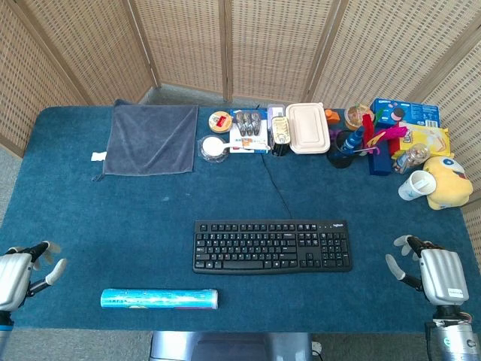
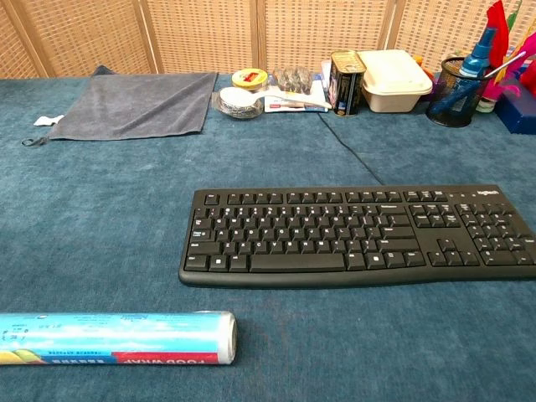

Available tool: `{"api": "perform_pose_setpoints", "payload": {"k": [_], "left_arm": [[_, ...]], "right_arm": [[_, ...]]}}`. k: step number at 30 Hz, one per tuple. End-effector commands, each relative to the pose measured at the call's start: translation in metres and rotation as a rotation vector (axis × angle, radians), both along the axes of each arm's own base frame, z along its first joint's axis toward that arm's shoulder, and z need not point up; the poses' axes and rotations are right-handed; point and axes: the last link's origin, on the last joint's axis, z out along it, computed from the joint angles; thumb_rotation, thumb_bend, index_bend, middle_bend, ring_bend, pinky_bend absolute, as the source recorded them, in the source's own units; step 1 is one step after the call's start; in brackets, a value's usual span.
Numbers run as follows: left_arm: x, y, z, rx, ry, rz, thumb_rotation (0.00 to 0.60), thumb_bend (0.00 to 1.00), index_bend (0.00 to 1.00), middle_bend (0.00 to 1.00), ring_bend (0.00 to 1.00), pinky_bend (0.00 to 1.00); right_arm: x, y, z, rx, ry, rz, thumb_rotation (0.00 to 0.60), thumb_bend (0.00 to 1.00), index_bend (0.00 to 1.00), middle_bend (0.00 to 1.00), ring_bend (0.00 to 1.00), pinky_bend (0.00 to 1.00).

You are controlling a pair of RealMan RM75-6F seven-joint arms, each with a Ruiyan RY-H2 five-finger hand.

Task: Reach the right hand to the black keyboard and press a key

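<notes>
**Right hand apart from the keyboard, holding nothing**

The black keyboard [image 1: 272, 246] lies flat near the middle of the blue table [image 1: 150, 203], closer to the near edge than the far one, its long side parallel to that edge. Its cable [image 1: 275, 188] runs toward the far edge. Your right hand [image 1: 430, 269] sits near the near right corner, to the right of the keyboard's number-pad end and clear of it. Its fingers are spread apart and curve toward the keyboard; they hold nothing and touch no key. Your left hand [image 1: 22, 269] rests at the near left corner, fingers likewise apart and empty.

Only the head view shows either hand. The chest view shows the keyboard close up, its right end cut off by the frame, with a roll of food wrap [image 2: 113, 338] near the near edge.
</notes>
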Motion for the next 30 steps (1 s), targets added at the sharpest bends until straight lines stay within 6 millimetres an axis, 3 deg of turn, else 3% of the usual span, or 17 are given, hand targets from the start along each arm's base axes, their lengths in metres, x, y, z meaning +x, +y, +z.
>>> {"api": "perform_pose_setpoints", "payload": {"k": [1, 9, 17, 23, 25, 30], "left_arm": [[0.000, 0.002, -0.001, -0.001, 0.000, 0.002, 0.000, 0.22, 0.41, 0.53, 0.59, 0.39], [0.001, 0.005, -0.002, -0.009, 0.004, -0.005, 0.000, 0.22, 0.41, 0.53, 0.59, 0.39], [0.009, 0.013, 0.008, 0.013, 0.013, -0.043, 0.000, 0.22, 0.41, 0.53, 0.59, 0.39], [0.014, 0.020, 0.010, 0.006, 0.020, -0.066, 0.000, 0.22, 0.41, 0.53, 0.59, 0.39], [0.015, 0.022, 0.010, 0.002, 0.021, -0.070, 0.000, 0.22, 0.41, 0.53, 0.59, 0.39], [0.015, 0.025, 0.010, -0.001, 0.024, -0.070, 0.000, 0.22, 0.41, 0.53, 0.59, 0.39]], "right_arm": [[0.000, -0.002, -0.002, 0.004, 0.000, -0.003, 0.000, 0.36, 0.40, 0.52, 0.56, 0.57], [0.000, -0.007, -0.009, 0.040, 0.005, -0.006, 0.000, 0.37, 0.39, 0.52, 0.56, 0.57], [0.031, -0.031, -0.011, 0.092, 0.006, 0.105, 0.000, 0.36, 0.37, 0.54, 0.59, 0.56], [0.051, -0.057, -0.017, 0.188, 0.049, 0.117, 0.000, 0.36, 0.35, 0.89, 0.96, 0.86], [0.056, -0.065, -0.021, 0.229, 0.053, 0.107, 0.000, 0.36, 0.35, 0.97, 1.00, 0.92], [0.059, -0.082, -0.028, 0.346, 0.047, 0.035, 0.000, 0.37, 0.36, 1.00, 1.00, 0.97]]}}
